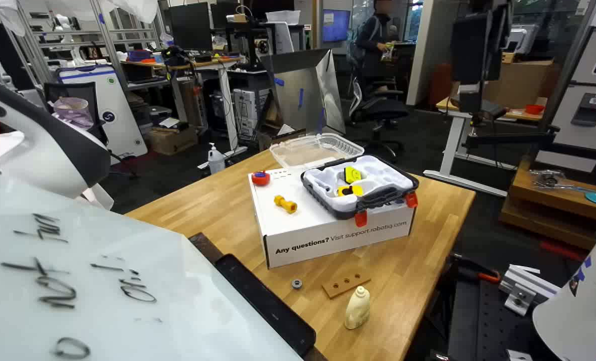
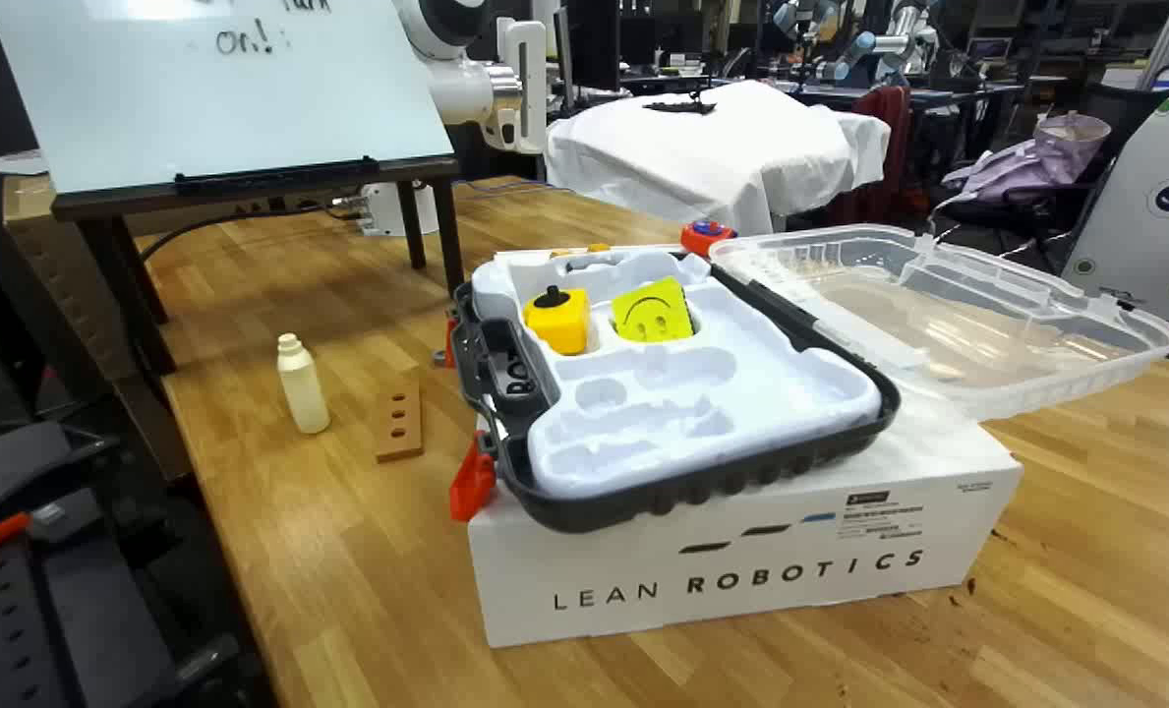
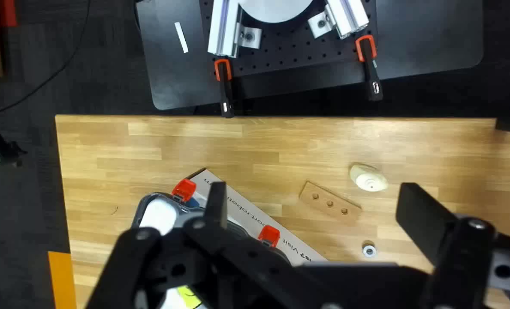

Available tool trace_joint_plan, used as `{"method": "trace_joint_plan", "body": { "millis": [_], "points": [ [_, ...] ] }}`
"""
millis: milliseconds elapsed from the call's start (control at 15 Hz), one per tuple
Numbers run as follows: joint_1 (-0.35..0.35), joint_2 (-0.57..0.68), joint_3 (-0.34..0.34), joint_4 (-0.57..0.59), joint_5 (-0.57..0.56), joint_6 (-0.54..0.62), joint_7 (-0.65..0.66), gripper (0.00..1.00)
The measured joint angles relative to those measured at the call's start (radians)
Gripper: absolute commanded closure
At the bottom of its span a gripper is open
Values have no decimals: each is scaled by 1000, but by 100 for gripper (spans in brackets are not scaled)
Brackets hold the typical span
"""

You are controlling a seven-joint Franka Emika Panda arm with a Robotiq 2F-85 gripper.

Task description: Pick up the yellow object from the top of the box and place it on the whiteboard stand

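A yellow dumbbell-shaped object [image 1: 285, 204] lies on top of the white box [image 1: 338, 239], left of the open case. In an exterior view only small bits of the yellow object [image 2: 596, 248] show behind the case. The whiteboard stand [image 1: 267, 306] has a dark ledge below a white writing board; the stand [image 2: 250, 187] also shows in an exterior view. My gripper [image 3: 315, 204] is open and empty in the wrist view, high above the table. It hides much of the box there, and the yellow object is not visible in that view. Only one exterior view shows the gripper.
An open case [image 2: 702, 393] on the box [image 2: 741, 560] holds a yellow block [image 2: 556, 320] and a lime smiley block [image 2: 655, 310]. A red tape measure [image 1: 260, 178] sits at the box corner. A cream bottle [image 3: 368, 177], holed wooden bar [image 3: 330, 202] and small ring [image 3: 369, 250] are on the table.
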Motion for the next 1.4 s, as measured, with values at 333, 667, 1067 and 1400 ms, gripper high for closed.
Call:
{"method": "trace_joint_plan", "body": {
  "millis": [333, 667, 1067, 1400],
  "points": [
    [0, 15, -4, 1, -11, 26, 0, 0],
    [0, 118, -18, 26, -16, 173, 1, 0],
    [0, 219, -18, 79, -15, 222, 17, 0],
    [0, 218, -18, 80, -15, 222, 17, 0]
  ]
}}
